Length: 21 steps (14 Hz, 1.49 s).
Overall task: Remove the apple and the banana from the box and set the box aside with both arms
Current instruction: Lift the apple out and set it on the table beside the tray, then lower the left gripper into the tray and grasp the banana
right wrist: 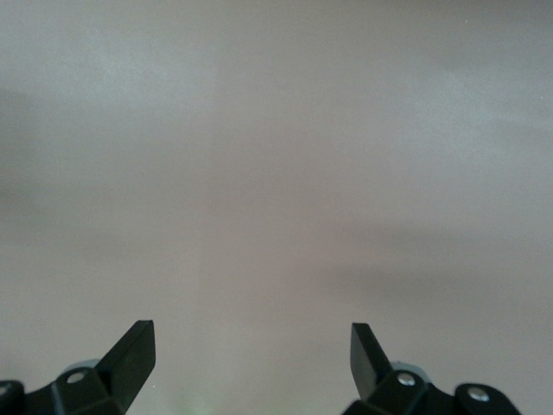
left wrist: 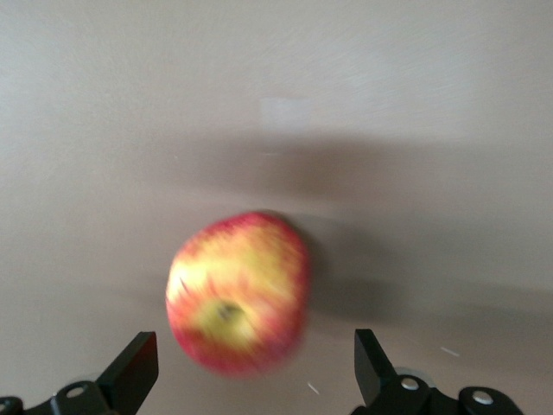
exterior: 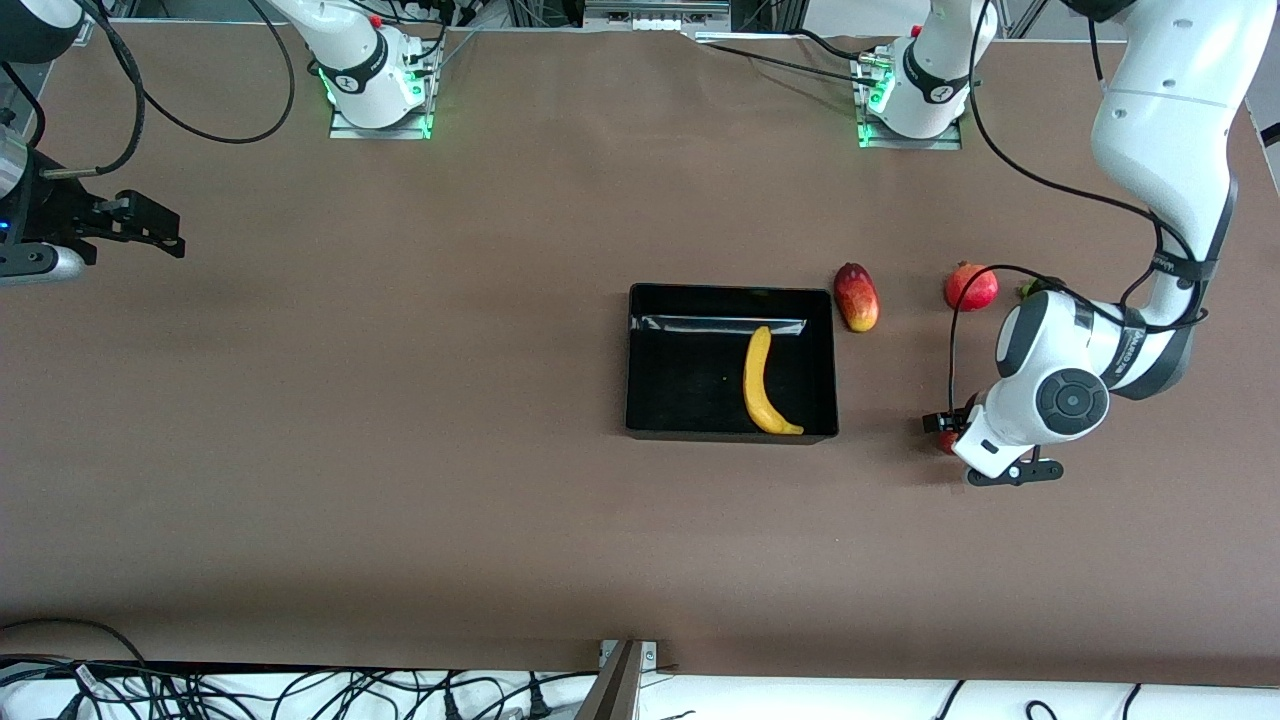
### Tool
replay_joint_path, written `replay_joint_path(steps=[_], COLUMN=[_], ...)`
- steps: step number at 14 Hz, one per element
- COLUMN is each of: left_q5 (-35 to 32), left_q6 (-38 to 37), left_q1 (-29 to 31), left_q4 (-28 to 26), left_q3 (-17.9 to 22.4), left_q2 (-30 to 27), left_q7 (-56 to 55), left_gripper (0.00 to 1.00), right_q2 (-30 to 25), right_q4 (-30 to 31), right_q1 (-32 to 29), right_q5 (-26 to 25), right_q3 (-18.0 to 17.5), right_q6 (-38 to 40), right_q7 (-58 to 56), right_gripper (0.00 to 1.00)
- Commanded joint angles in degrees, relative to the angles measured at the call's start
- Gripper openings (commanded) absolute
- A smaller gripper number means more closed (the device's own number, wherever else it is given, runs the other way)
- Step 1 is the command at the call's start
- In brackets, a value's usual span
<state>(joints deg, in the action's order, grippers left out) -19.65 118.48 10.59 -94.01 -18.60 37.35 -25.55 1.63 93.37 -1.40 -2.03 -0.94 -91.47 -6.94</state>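
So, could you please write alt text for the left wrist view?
A small round red-and-yellow streaked apple lies on the brown table, between the open black fingers of the left gripper, not held. Its shadow falls beside it.

Blurred apple (left wrist: 238, 294) between wide-spread left gripper (left wrist: 255, 372) fingers (left wrist: 134, 367), untouched.

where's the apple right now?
On the table under the open left gripper, not in the box: the apple sits between the spread fingers, toward the left arm's end, nearer the front camera than the pomegranate.
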Motion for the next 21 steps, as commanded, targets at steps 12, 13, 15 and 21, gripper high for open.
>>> replay_joint_path(steps=[12, 13, 15, 21], left_q5=[6.6, 6.6, 5.7, 3.8], left_q6=[4.8, 6.3, 8.1, 12.9], left_q1=[-17.3, -18.0, -18.2, -18.4], left_q4=[0.3, 0.2, 0.1, -1.2], left_q3=[-6.0, -5.7, -5.7, -5.6], left_q2=[2.5, 3.4, 4.9, 7.9], left_q7=[-31.7, -32.4, -34.4, -37.7], left_gripper=[1.0, 1.0, 1.0, 1.0], right_q2=[0.4, 0.4, 0.4, 0.4], right_q4=[-1.1, -1.1, -1.1, -1.1], right_q1=[-0.3, -0.4, -0.4, -0.4], right_q5=[0.9, 0.9, 0.9, 0.9], right_q3=[-0.1, -0.1, -0.1, -0.1], right_q6=[0.4, 0.4, 0.5, 0.4], right_q7=[-0.3, -0.4, -0.4, -0.4], right_gripper=[1.0, 1.0, 1.0, 1.0])
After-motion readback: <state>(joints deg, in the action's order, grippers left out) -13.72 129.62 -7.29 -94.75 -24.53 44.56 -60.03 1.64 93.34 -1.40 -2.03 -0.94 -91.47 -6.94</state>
